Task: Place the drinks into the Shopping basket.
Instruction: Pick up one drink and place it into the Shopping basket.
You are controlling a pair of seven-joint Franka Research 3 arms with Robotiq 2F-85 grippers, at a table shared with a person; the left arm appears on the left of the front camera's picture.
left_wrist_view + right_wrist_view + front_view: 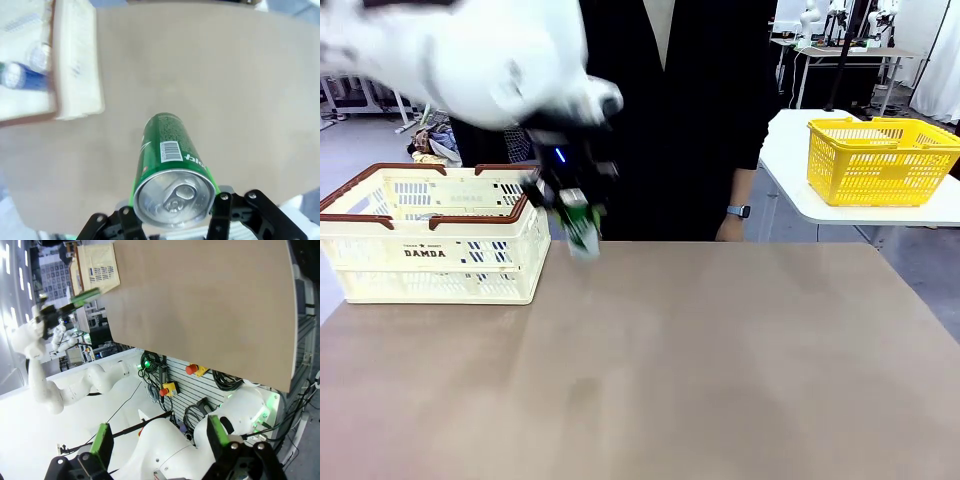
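Note:
A green drink can (579, 226) hangs tilted in the air just right of the Shopping basket (430, 236), with my left gripper (568, 203) shut on it. In the left wrist view the green can (172, 159) shows its silver top toward the camera, clamped between the black fingers (226, 212) of the left gripper (172, 216). The cream basket (76, 65) lies up left there, with a blue can (26, 78) and another silver can top (40, 52) inside. My right gripper (160, 440) is open, its green pads (102, 444) apart and holding nothing, away from the table (200, 305).
A person in black stands at the far side, a watch (738, 211) on one wrist. A yellow mesh basket (880, 160) sits on a white side table at the right. The brown tabletop (700, 360) stretches wide in front and to the right.

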